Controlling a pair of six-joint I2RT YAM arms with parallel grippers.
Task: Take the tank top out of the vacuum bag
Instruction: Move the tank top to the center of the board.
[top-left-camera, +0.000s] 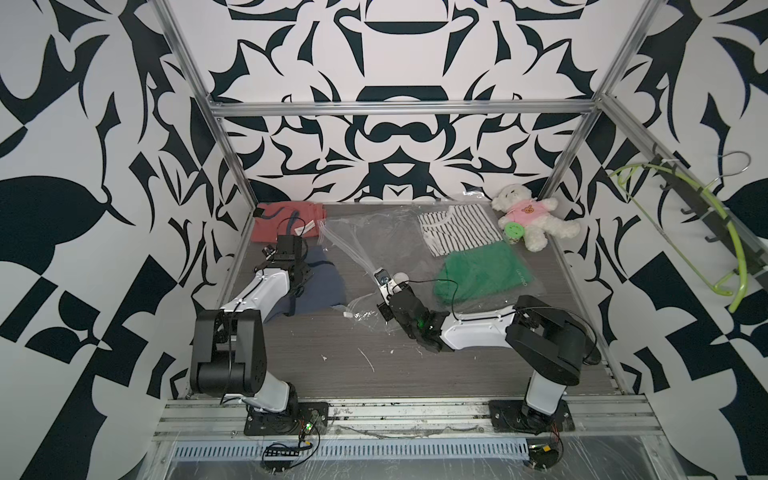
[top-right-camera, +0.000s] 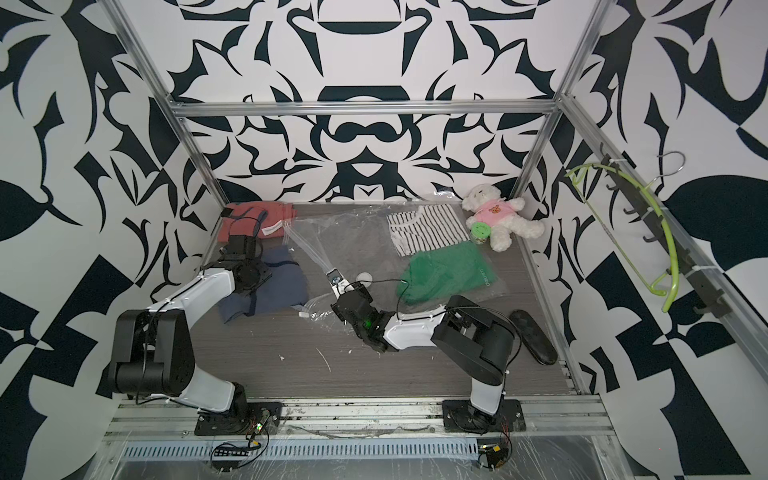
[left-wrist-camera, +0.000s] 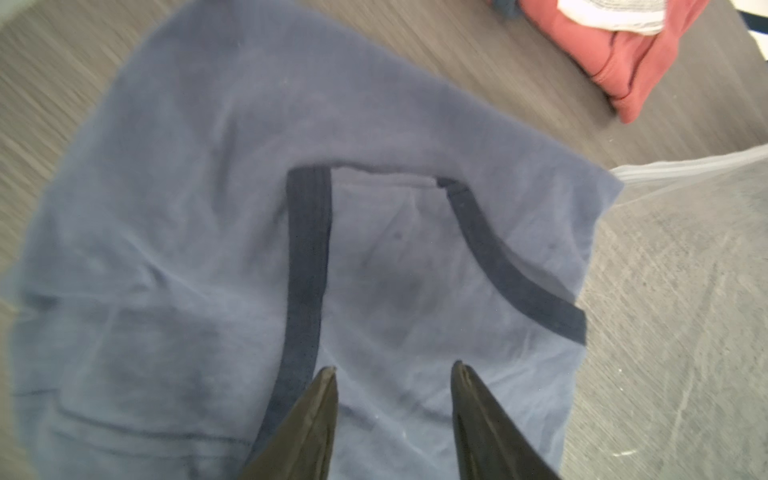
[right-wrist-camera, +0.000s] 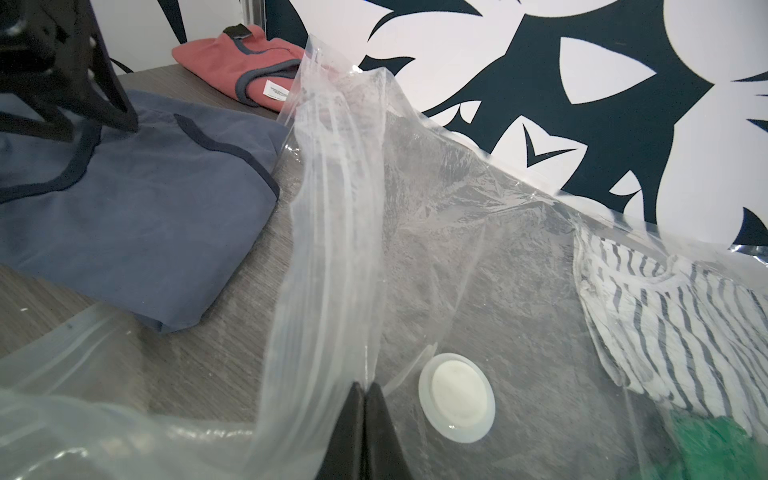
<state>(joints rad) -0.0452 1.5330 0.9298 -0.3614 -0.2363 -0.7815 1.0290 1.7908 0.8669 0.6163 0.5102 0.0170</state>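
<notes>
The blue tank top (top-left-camera: 324, 278) (top-right-camera: 282, 286) with dark trim lies flat on the table, outside the vacuum bag (top-left-camera: 374, 237) (top-right-camera: 345, 241) and to its left. My left gripper (left-wrist-camera: 395, 368) hangs open just over the tank top (left-wrist-camera: 208, 208), with nothing between its fingers. My right gripper (right-wrist-camera: 365, 384) is shut on a raised fold of the clear vacuum bag (right-wrist-camera: 478, 249), beside the round white valve (right-wrist-camera: 456, 397) (top-left-camera: 401, 277). A small white slider clip (top-left-camera: 347, 315) lies at the bag's near corner.
Under the bag's plastic lie a striped shirt (top-left-camera: 457, 228) and a green garment (top-left-camera: 482, 270). A folded red garment (top-left-camera: 286, 222) sits at the back left. A teddy bear (top-left-camera: 532, 220) and green cup (top-left-camera: 514, 230) sit at the back right. A black object (top-right-camera: 534, 336) lies at the right edge.
</notes>
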